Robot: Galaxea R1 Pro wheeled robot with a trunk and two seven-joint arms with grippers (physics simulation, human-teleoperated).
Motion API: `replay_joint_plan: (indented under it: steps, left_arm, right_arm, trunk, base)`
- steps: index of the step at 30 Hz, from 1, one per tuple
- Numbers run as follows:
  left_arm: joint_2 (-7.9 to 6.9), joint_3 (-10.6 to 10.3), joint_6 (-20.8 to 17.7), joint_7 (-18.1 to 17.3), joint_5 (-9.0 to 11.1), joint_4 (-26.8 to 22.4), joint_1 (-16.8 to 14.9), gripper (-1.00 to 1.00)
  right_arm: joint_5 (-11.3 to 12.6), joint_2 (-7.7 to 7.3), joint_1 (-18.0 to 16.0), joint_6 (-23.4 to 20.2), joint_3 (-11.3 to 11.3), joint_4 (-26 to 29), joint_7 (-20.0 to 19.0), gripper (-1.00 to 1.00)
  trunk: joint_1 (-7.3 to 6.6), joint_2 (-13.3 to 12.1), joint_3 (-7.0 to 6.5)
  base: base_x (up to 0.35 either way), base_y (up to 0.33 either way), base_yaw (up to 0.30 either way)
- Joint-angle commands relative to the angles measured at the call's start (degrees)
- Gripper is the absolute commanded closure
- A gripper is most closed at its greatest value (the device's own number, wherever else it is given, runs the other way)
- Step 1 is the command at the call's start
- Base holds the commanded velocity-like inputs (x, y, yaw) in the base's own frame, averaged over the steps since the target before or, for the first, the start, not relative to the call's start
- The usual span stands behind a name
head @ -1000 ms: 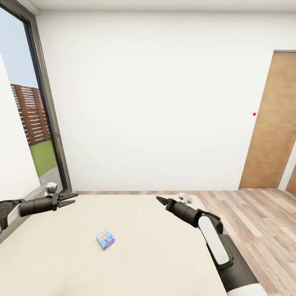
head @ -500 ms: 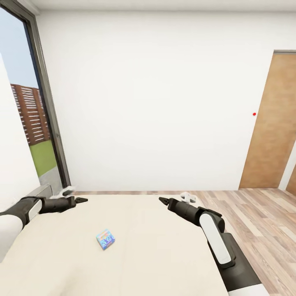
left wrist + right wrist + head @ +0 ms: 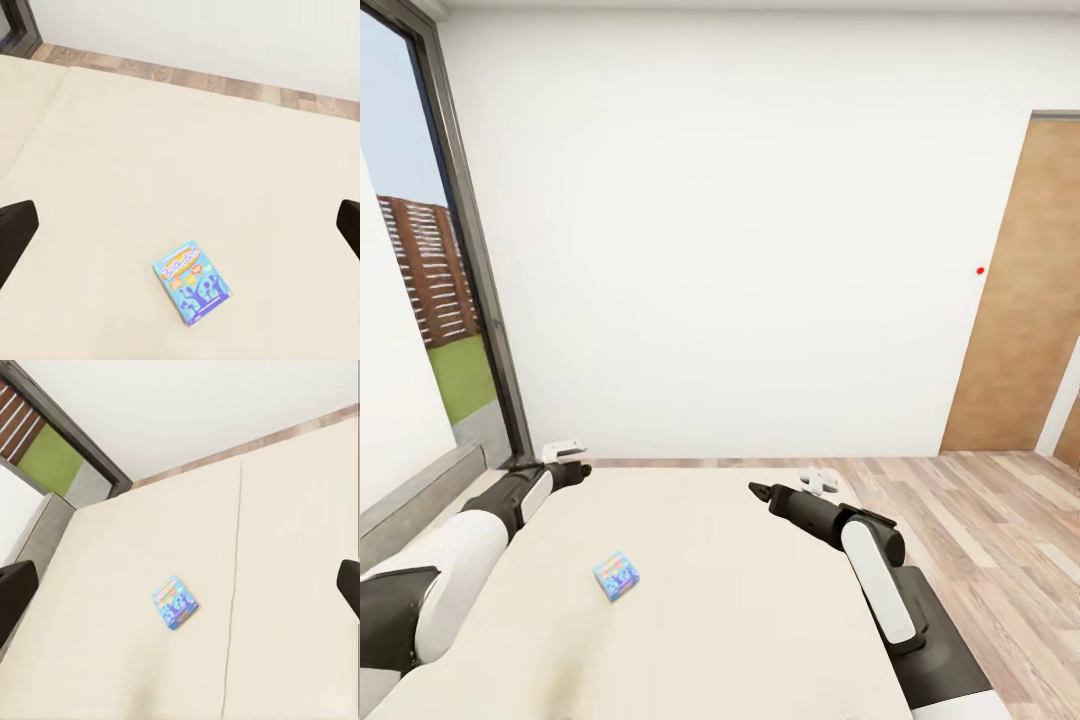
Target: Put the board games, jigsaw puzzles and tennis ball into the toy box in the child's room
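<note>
A small blue board game (image 3: 616, 576) lies flat on the beige bed (image 3: 740, 610), alone on the mattress. My left gripper (image 3: 578, 468) hangs over the bed's far left part, beyond the game; the left wrist view looks down on the game (image 3: 191, 281) with both dark fingertips (image 3: 15, 232) spread to the picture's edges, so it is open and holds nothing. My right gripper (image 3: 758, 491) hovers over the bed to the game's far right, also open and empty, and its wrist view shows the game (image 3: 174, 602) well below it.
A tall grey-framed window (image 3: 430, 280) and a low grey headboard (image 3: 415, 495) border the bed on the left. A white wall stands behind. Wood-plank floor (image 3: 980, 520) and a brown door (image 3: 1025, 300) lie to the right.
My left arm has swung in from the bed's left edge, farther over the mattress, and its wrist has turned downward. The right arm and the blue game have stayed put. The view shifted slightly.
</note>
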State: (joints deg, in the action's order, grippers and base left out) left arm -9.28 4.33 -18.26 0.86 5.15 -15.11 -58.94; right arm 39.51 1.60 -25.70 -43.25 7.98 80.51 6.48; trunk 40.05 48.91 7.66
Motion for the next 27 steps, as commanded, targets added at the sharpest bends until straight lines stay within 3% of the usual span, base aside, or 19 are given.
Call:
replay_joint_plan:
  steps: [1, 8, 27]
  left_arm:
    - [0.04, 0.23, -0.01, 0.17, 0.55, -0.11, 0.15, -1.00]
    - [0.13, 0.16, 2.93, 0.42, 0.51, -0.18, 2.00, -1.00]
    - [0.04, 0.24, 3.21, 0.25, 0.57, -0.24, 2.34, -1.00]
  right_arm:
    - [0.51, 0.00, -0.05, -0.16, 0.03, 0.05, 0.58, -1.00]
    - [0.17, -0.24, -0.05, -0.20, 0.02, 0.31, 0.28, -1.00]
    - [0.19, 0.20, -0.05, -0.33, 0.16, 0.43, 0.21, -1.00]
  trunk:
    - [0.01, 0.08, 0.19]
    - [0.01, 0.08, 0.84]
    - [0.01, 0.08, 2.60]
  base:
    - [0.000, 0.000, -0.062]
    - [0.000, 0.000, -0.068]
    - [0.000, 0.073, -0.070]
